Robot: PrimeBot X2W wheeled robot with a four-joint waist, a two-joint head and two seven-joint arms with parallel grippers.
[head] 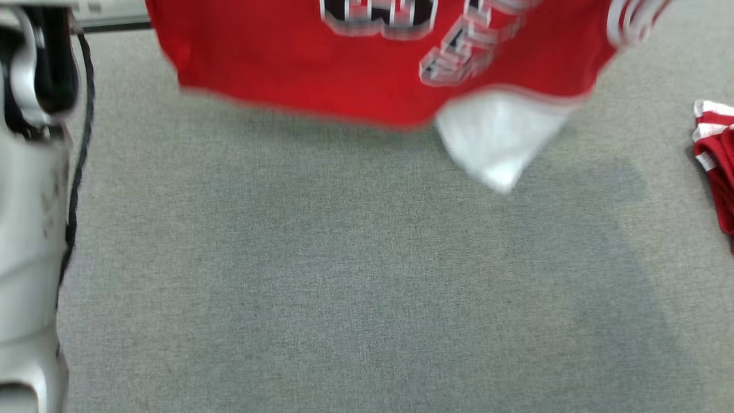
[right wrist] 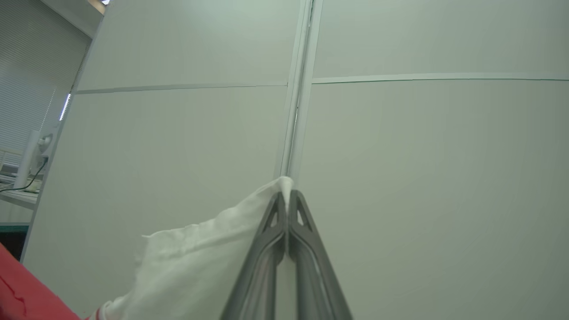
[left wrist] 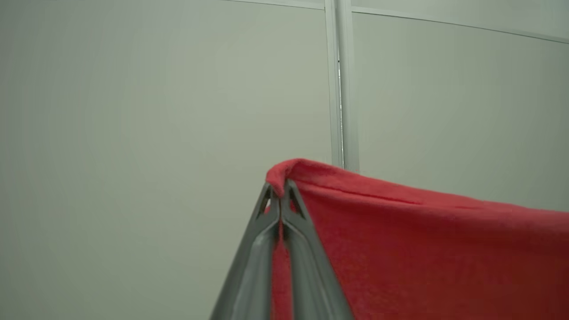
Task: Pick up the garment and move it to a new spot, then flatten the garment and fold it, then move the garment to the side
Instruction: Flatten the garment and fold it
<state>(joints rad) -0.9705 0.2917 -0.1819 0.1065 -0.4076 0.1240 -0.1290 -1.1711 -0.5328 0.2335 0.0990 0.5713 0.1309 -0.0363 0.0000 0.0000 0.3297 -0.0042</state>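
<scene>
both grippers are clamped, and the red jersey [head: 321, 74] hangs between them. your left gripper [left wrist: 280, 200] is pinched shut on a red edge, the cloth running off to its right. your right gripper [right wrist: 288, 200] is pinched shut on a white corner [right wrist: 200, 258], which trails down to its left. so the span runs side to side, arm to arm, and the body drops below both, over the far part of the grey tabletop [head: 344, 287]. the hem looks blurred and the white flap [head: 499, 137] hangs lowest, on your right. i'd judge the lay-down turns on lowering both ends level. another red-and-white garment [head: 717, 166] lies well apart at the right edge.
</scene>
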